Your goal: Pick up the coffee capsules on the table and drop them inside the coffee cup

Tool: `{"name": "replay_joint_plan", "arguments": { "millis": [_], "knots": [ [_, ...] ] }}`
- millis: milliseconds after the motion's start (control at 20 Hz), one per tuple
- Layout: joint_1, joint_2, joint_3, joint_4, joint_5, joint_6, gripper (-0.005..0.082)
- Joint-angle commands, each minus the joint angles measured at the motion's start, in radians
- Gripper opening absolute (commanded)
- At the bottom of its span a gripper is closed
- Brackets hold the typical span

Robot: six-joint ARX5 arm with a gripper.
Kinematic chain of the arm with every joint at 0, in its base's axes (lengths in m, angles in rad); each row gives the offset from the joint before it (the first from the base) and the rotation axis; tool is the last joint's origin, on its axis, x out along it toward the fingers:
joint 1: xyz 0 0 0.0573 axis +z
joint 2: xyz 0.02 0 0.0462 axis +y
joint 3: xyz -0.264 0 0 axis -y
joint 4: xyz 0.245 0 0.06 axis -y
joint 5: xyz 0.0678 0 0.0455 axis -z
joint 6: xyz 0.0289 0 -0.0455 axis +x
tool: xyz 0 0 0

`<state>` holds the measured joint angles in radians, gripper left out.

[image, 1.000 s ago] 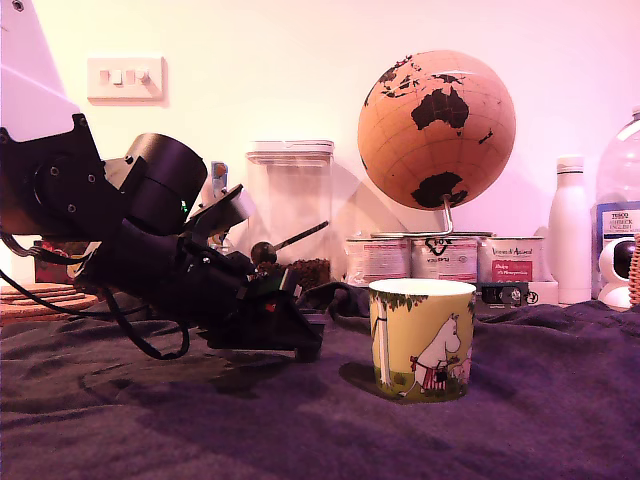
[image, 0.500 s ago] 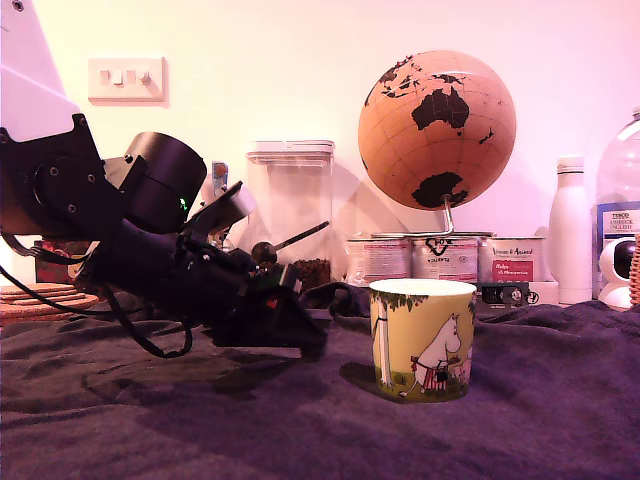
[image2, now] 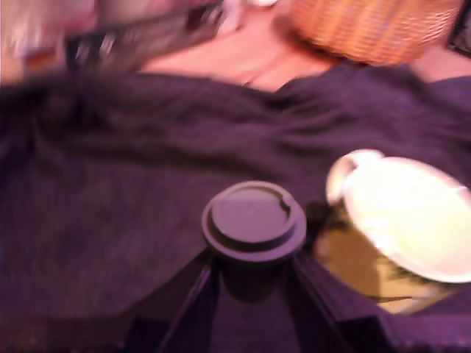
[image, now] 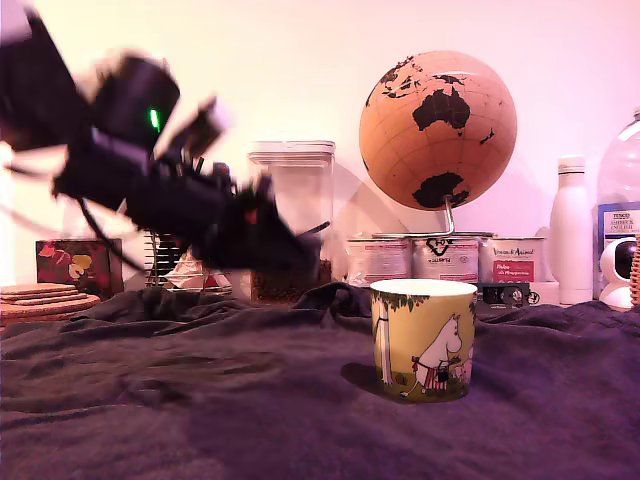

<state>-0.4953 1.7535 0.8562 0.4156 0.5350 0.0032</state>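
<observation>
capsule (image2: 254,220): pinched between the jaws, its round flat rimmed top facing the wrist camera. the jaws are closed to the pod's width, one on each side below the rim, and carry nothing else. judgement: gripping under the lip is sensible, since the rim gives the pod a shoulder against the pinch.

coffee cup (image: 422,340): upright on the bench (image: 200,410), mouth open and facing up, printed side toward the exterior camera. in the wrist view its pale rim lies near the capsule but off to one side. the pod is not over the opening.

arm (image: 150,170): heavily blurred in the exterior view. it is clear of the dark cloth (image: 520,420), on the exterior view's left of the cup, with its tip at about rim height or a little above. the capsule cannot be made out in this view.

judgement: the pod is held high so it can pass over the cup wall without knocking it. the pick looks done. what remains is the carry across to the mouth and the release.

risk (judgement): the cup stands on wrinkled cloth, so a touch on the rim could tip it. the woven basket (image2: 375,29) at the far edge is well apart and not a concern.
</observation>
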Motion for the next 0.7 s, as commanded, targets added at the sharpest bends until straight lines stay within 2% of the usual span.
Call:
{"name": "replay_joint_plan", "arguments": {
  "millis": [0,200,450,650],
  "knots": [
    [-0.014,-0.018,-0.002,-0.016,0.008,0.011,0.0178],
    [-0.049,-0.089,-0.002,-0.05,0.007,0.024,0.0178],
    [-0.099,-0.105,-0.002,-0.046,0.007,0.024,0.0178],
    [-0.158,-0.105,-0.002,0.005,0.006,0.024,0.0178]
  ]
}}
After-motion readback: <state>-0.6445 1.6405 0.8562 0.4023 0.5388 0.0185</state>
